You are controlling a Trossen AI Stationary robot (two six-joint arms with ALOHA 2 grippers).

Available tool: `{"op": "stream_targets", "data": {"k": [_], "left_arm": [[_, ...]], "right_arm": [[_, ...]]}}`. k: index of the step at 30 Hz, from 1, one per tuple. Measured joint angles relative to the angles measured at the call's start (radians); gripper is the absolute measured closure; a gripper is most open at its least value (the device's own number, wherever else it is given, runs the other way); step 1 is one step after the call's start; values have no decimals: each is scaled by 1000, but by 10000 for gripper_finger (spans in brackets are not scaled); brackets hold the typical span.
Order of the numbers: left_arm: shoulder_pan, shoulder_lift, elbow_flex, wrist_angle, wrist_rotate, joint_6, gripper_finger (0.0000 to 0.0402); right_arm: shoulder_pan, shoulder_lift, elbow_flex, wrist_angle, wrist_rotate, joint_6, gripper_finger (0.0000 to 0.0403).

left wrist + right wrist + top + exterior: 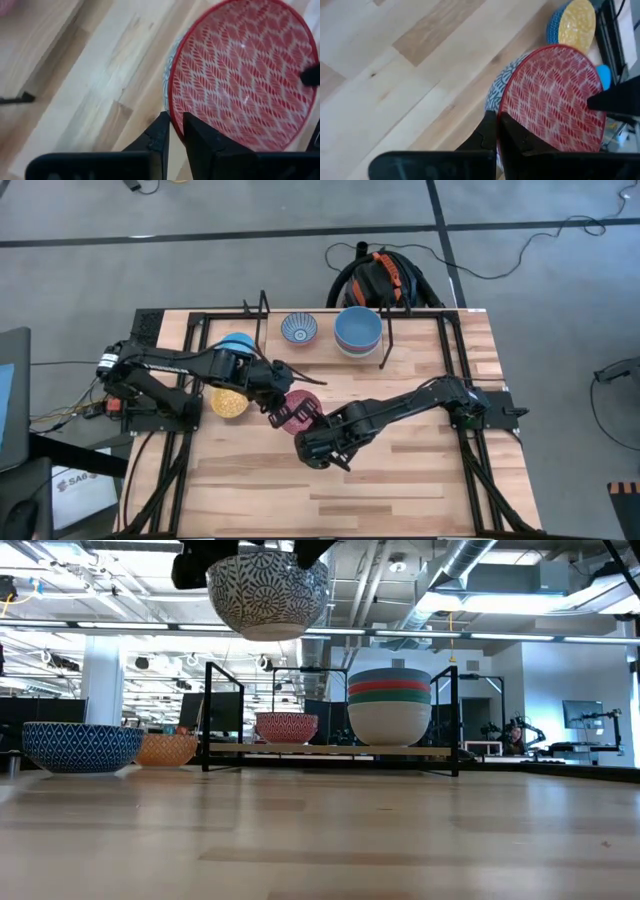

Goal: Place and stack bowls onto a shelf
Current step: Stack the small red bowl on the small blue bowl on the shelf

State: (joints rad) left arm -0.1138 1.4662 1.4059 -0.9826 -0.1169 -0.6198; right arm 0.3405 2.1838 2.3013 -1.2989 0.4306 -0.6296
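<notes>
arms: black, jointed | left arm (170, 365): white label | end effectors: dark fingers

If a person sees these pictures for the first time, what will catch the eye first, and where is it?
The red patterned bowl hangs in the air above the middle of the table, with the left gripper and the right gripper each pinching its rim from opposite sides. Next come the stacked bowls on the right part of the black shelf at the table's far edge.
</notes>
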Motion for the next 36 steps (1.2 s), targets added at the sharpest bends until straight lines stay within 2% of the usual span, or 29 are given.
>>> {"op": "stream_targets", "data": {"k": [8, 17, 25, 29, 34, 36], "left_arm": [[0, -8, -1, 41, -5, 212, 348], [0, -21, 0, 45, -47, 257, 333], [-2, -21, 0, 9, -65, 199, 334], [-1, -21, 0, -6, -75, 185, 347], [-1, -37, 1, -22, -119, 157, 357], [-2, -51, 2, -16, -122, 144, 358]], "right_arm": [[14, 1, 0, 1, 39, -105, 384], [9, 3, 0, 17, 46, -106, 384], [-8, 5, -2, 27, 26, -40, 384], [-32, 13, -2, 59, 7, 25, 384], [-80, 14, -2, 62, -76, 93, 384], [-96, 14, -2, 65, -78, 104, 384]]}}
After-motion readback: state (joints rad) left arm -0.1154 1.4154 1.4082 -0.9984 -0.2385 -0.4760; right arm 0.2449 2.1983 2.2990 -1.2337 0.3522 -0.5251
